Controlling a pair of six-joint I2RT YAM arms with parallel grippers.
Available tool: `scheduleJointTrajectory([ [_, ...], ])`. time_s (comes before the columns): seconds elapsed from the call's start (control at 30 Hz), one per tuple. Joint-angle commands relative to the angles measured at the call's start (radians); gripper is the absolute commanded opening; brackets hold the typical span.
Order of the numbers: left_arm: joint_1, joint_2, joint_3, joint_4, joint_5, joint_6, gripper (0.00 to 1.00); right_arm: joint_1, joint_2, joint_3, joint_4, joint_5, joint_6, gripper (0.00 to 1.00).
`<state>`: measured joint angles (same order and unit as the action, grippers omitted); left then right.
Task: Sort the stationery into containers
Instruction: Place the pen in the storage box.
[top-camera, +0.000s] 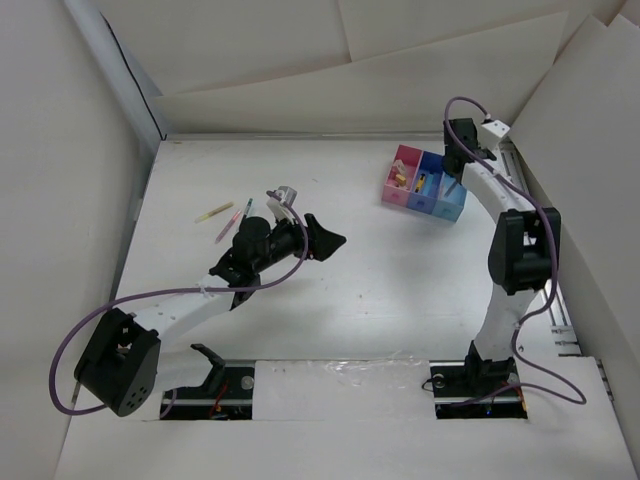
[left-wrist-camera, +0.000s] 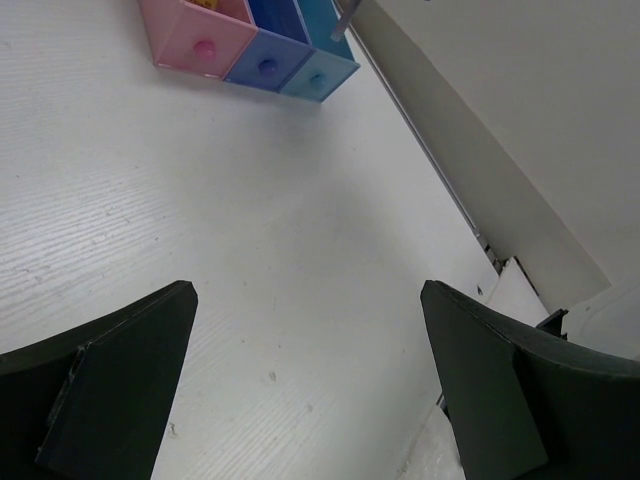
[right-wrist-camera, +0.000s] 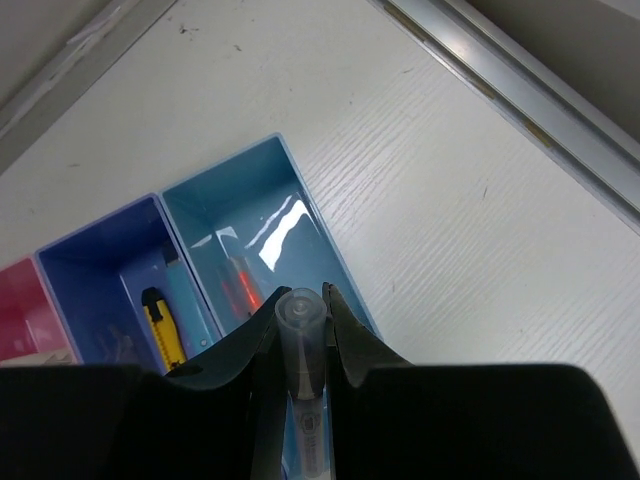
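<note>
**Over the light-blue bin (right-wrist-camera: 225, 215): a pen (right-wrist-camera: 303, 345) in the right gripper (right-wrist-camera: 302, 293)**

At the table's far right, the right gripper is pinched narrowly on the clear pen, hanging above the light-blue bin. That bin ends a row with the dark-blue bin (left-wrist-camera: 265, 65) and pink bin (left-wrist-camera: 200, 45). The left gripper (left-wrist-camera: 307, 300) gapes wide over mid-table, holding nothing. A yellow pen (top-camera: 214, 212) and pink pen (top-camera: 226, 229) lie loose, well left of the bins.

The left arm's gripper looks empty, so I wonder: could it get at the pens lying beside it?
Probably yes. The pens lie close to the left gripper with nothing between, and its jaws are open and empty. It points away toward the bins, though, so it must turn round.
</note>
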<state>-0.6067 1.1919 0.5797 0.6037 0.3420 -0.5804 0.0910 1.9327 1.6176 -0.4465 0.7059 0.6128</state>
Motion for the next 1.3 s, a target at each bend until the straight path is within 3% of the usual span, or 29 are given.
scheduleJointTrajectory([
  [0.0, 0.002, -0.008, -0.004, 0.024, -0.005, 0.014, 0.94, 0.018, 0.028, 0.053, 0.002, 0.066, -0.019, 0.0],
  [0.27, 0.002, -0.017, -0.004, 0.013, -0.026, 0.014, 0.94, 0.027, 0.061, 0.064, 0.014, 0.076, -0.028, 0.0],
  [0.33, 0.002, -0.017, -0.004, 0.004, -0.037, 0.014, 0.94, 0.027, 0.071, 0.064, 0.014, 0.076, -0.028, 0.05],
  [0.4, 0.002, -0.017, -0.004, -0.024, -0.067, 0.014, 0.94, 0.036, 0.071, 0.064, 0.014, 0.076, -0.019, 0.15],
  [0.43, 0.002, -0.017, 0.009, -0.045, -0.104, 0.014, 0.92, 0.036, 0.071, 0.064, 0.014, 0.076, -0.019, 0.27],
  [0.53, 0.002, 0.004, 0.019, -0.073, -0.124, 0.014, 0.91, 0.036, 0.071, 0.064, 0.014, 0.076, -0.01, 0.47],
  [0.67, 0.013, 0.005, 0.019, -0.085, -0.153, 0.014, 0.88, 0.036, 0.034, 0.073, 0.003, 0.057, -0.001, 0.59],
  [0.83, 0.013, 0.005, 0.019, -0.107, -0.219, 0.014, 0.79, 0.056, -0.026, 0.071, -0.023, 0.046, 0.03, 0.6],
  [0.9, 0.013, 0.005, 0.019, -0.12, -0.27, 0.014, 0.74, 0.073, -0.116, 0.027, -0.015, 0.037, 0.067, 0.58],
  [0.97, 0.013, 0.014, 0.019, -0.146, -0.305, 0.014, 0.63, 0.117, -0.249, -0.086, 0.021, -0.022, 0.091, 0.5],
  [1.0, 0.013, 0.014, 0.04, -0.165, -0.326, 0.014, 0.6, 0.134, -0.297, -0.131, 0.07, -0.046, 0.12, 0.31],
  [1.1, 0.013, 0.025, 0.063, -0.237, -0.408, 0.014, 0.43, 0.225, -0.478, -0.33, 0.213, -0.195, 0.134, 0.04],
  [1.27, 0.044, 0.025, 0.085, -0.312, -0.5, -0.024, 0.25, 0.441, -0.629, -0.538, 0.313, -0.269, 0.179, 0.0],
])
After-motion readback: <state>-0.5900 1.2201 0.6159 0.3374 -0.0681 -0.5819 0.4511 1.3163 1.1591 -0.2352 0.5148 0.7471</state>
